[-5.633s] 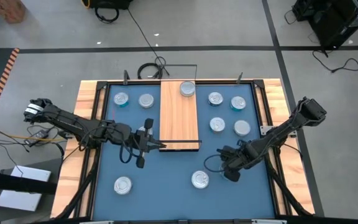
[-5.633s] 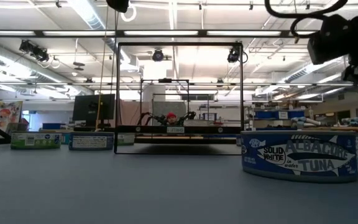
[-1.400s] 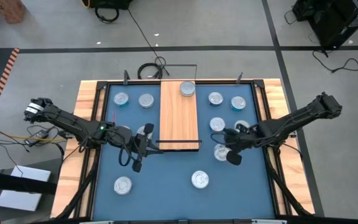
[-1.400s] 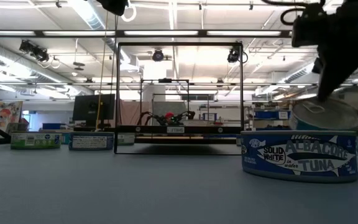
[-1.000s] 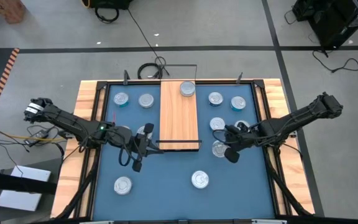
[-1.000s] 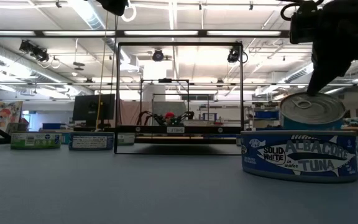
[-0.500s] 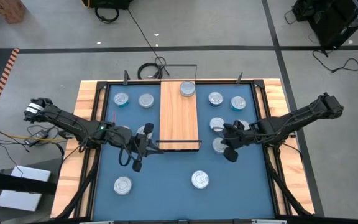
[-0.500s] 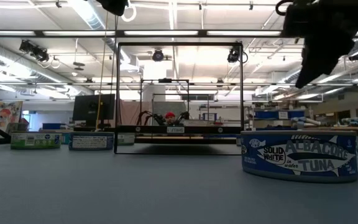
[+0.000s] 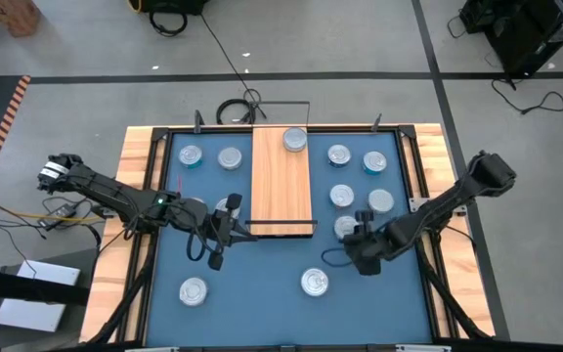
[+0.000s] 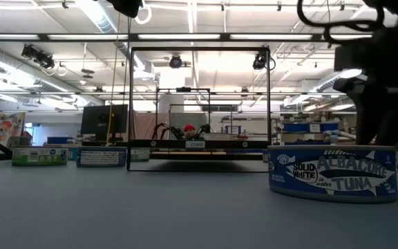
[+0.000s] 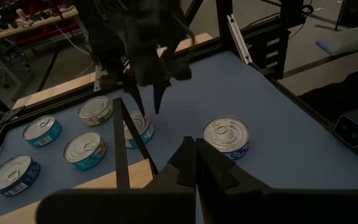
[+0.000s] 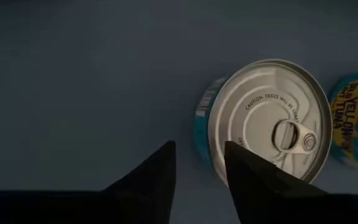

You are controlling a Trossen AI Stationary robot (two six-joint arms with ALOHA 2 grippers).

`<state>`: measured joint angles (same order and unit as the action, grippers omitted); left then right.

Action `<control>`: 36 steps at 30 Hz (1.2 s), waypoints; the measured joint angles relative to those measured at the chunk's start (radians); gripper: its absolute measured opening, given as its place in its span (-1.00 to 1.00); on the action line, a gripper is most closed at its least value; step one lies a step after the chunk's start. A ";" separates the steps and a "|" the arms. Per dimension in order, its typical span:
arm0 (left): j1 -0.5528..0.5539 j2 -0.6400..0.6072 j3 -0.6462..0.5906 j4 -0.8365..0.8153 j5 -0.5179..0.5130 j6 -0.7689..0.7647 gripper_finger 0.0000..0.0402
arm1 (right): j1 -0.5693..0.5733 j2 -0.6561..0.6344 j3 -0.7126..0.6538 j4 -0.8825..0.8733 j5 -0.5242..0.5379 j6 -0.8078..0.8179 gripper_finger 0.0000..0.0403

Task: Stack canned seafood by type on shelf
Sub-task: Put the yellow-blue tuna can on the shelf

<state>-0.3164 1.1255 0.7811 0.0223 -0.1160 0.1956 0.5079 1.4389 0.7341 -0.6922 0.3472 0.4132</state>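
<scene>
My right gripper (image 9: 360, 246) hangs low over the blue table (image 9: 262, 279), fingers part open and holding nothing; the nearest tin (image 12: 267, 121) lies just past the tips, flat and lid up. Farther off, the shelf (image 9: 281, 181) carries one can (image 9: 294, 140). My left gripper (image 9: 225, 223) waits, pinched closed, at the shelf's near end.

A yellow-labelled tin (image 12: 357, 121) is cut off by the right wrist view's edge (only part of its side shows); its full label cannot be read.
</scene>
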 joint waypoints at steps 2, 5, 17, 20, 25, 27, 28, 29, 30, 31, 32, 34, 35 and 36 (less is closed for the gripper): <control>0.000 0.000 0.000 0.000 0.000 0.000 -0.98 | 0.013 0.039 0.000 -0.001 0.046 -0.018 -0.31; 0.000 0.000 0.000 0.000 0.000 0.000 -0.98 | 0.026 0.086 0.002 0.000 0.125 -0.036 -0.39; 0.000 0.000 0.000 0.000 0.000 0.000 -0.98 | 0.025 0.099 0.023 -0.018 0.143 -0.034 -0.96; 0.000 0.000 0.000 0.000 0.000 0.000 -0.98 | 0.024 0.079 0.054 -0.054 0.093 -0.028 -0.98; 0.000 0.000 0.000 0.000 0.000 0.000 -0.98 | 0.021 0.025 0.093 -0.075 0.115 -0.006 -0.99; 0.000 0.000 0.000 0.000 0.000 0.000 -0.98 | 0.021 0.001 0.097 -0.078 0.131 0.003 -0.99; 0.000 0.000 0.000 0.000 0.000 0.000 -0.98 | 0.019 -0.014 0.098 -0.076 0.139 0.008 -0.99; 0.000 0.000 0.000 -0.001 0.000 0.001 -0.98 | 0.019 -0.029 0.099 -0.078 0.147 0.011 -1.00; 0.000 0.000 0.000 -0.001 0.000 0.000 -0.98 | 0.016 -0.042 0.099 -0.082 0.157 0.014 -1.00; 0.000 0.000 0.000 -0.001 -0.001 0.000 -0.98 | 0.013 -0.053 0.099 -0.087 0.170 0.015 -1.00; 0.000 0.000 0.000 -0.002 0.000 0.001 -0.98 | 0.010 -0.064 0.099 -0.088 0.183 0.014 -1.00; 0.000 0.000 0.000 -0.002 -0.001 0.000 -0.98 | 0.002 -0.089 0.099 -0.088 0.212 0.011 -1.00; 0.000 0.000 0.000 -0.002 -0.004 0.001 -0.98 | -0.004 -0.102 0.099 -0.090 0.225 0.004 -1.00; 0.000 0.000 0.000 -0.002 -0.006 0.001 -0.98 | -0.011 -0.112 0.099 -0.092 0.235 -0.006 -1.00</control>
<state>-0.3164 1.1255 0.7815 0.0208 -0.1217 0.1963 0.4969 1.3270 0.8333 -0.7845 0.5822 0.4072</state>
